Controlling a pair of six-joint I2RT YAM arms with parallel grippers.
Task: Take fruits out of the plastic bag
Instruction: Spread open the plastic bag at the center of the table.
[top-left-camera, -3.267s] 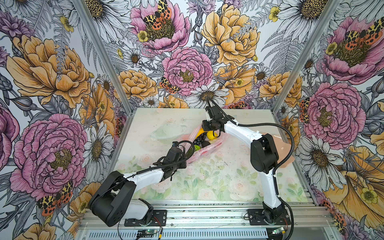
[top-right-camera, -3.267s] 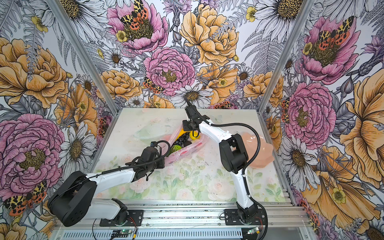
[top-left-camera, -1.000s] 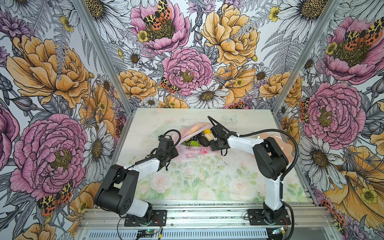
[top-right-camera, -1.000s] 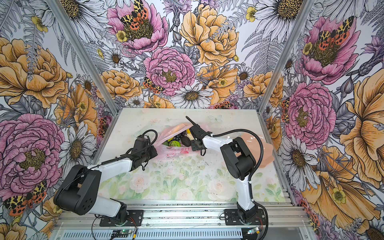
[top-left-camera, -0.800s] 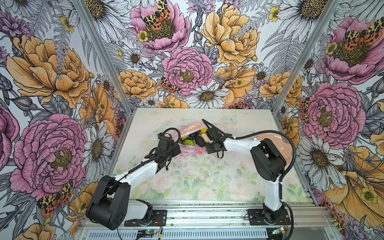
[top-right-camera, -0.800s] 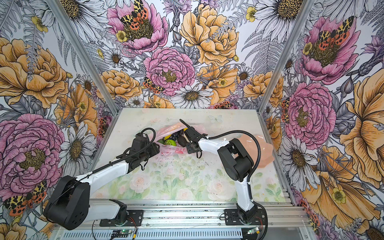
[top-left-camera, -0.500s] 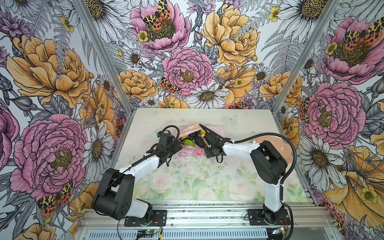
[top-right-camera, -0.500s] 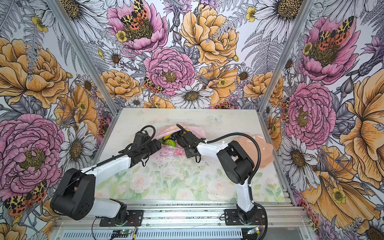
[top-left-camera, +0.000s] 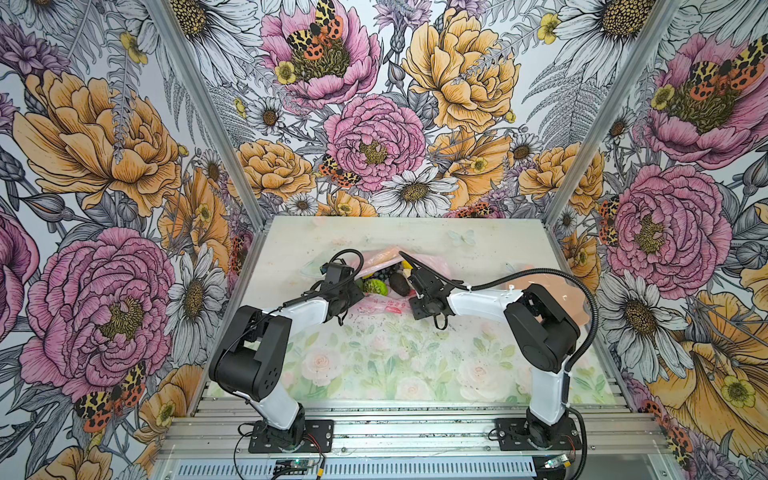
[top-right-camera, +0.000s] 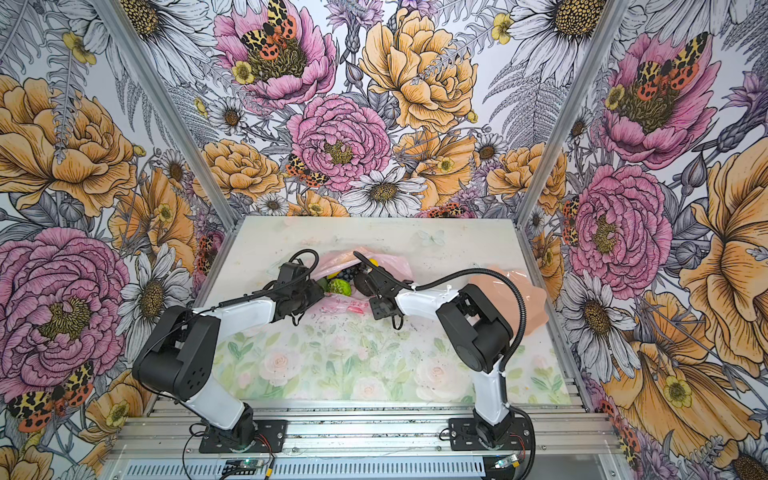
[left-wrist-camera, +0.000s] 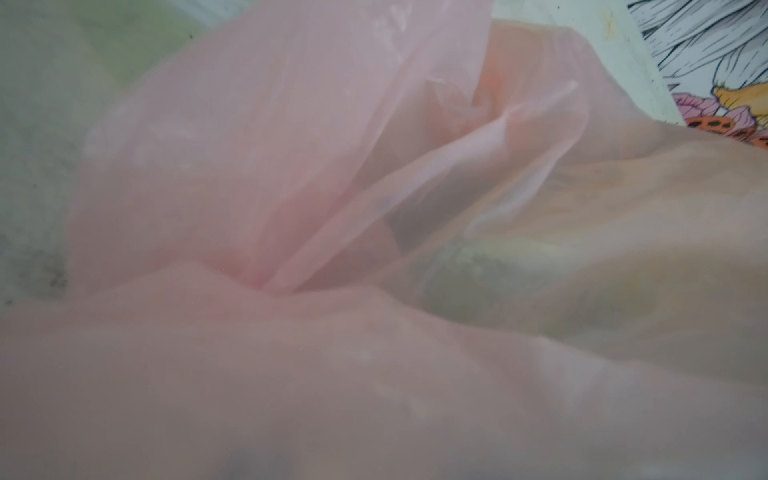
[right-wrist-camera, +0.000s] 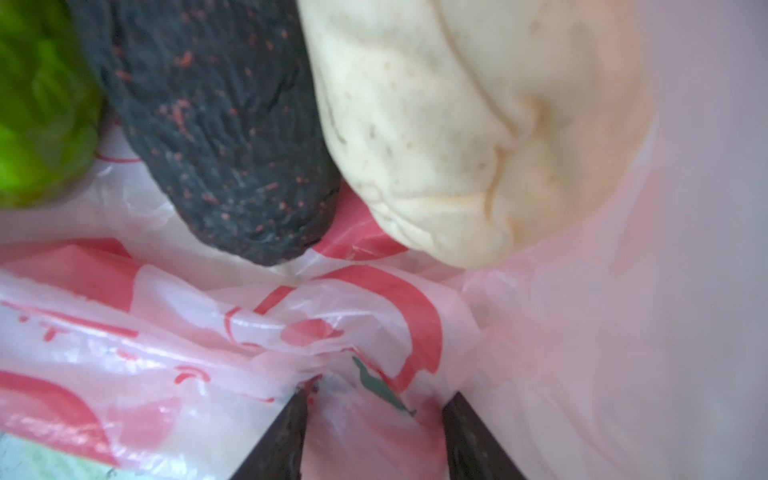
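- The table (top-left-camera: 374, 361) is carrying everything. The plastic bag (top-left-camera: 384, 306) is lying past its middle, toward the back wall.
- The left arm (top-left-camera: 299, 311) and the right arm (top-left-camera: 482, 301) are reaching in from both sides, and their jaws are sitting at the two ends of the bag.
- The bag's mouth is gaping between the two arms. Every fruit I can see is lying inside it, so I think this is only the opening step.
- In the right wrist view, the right jaws are standing partly apart with pink bag film between them. I cannot tell if they are pinching it.
- The left wrist view is showing mostly pink film, so I cannot tell how the left jaws are standing.
- The pear (right-wrist-camera: 457, 124) and the avocado (right-wrist-camera: 224, 137) are touching, just ahead of the right jaws. The lime-green ball (right-wrist-camera: 37, 104) is sitting beside the avocado.
- The grapes (top-left-camera: 384, 274) and the lemon (top-left-camera: 405, 264) are peeking out further back.
- Next, I think one side should be keeping the mouth open. The other should be closing on one fruit only, likely the avocado or the pear, without catching the film.
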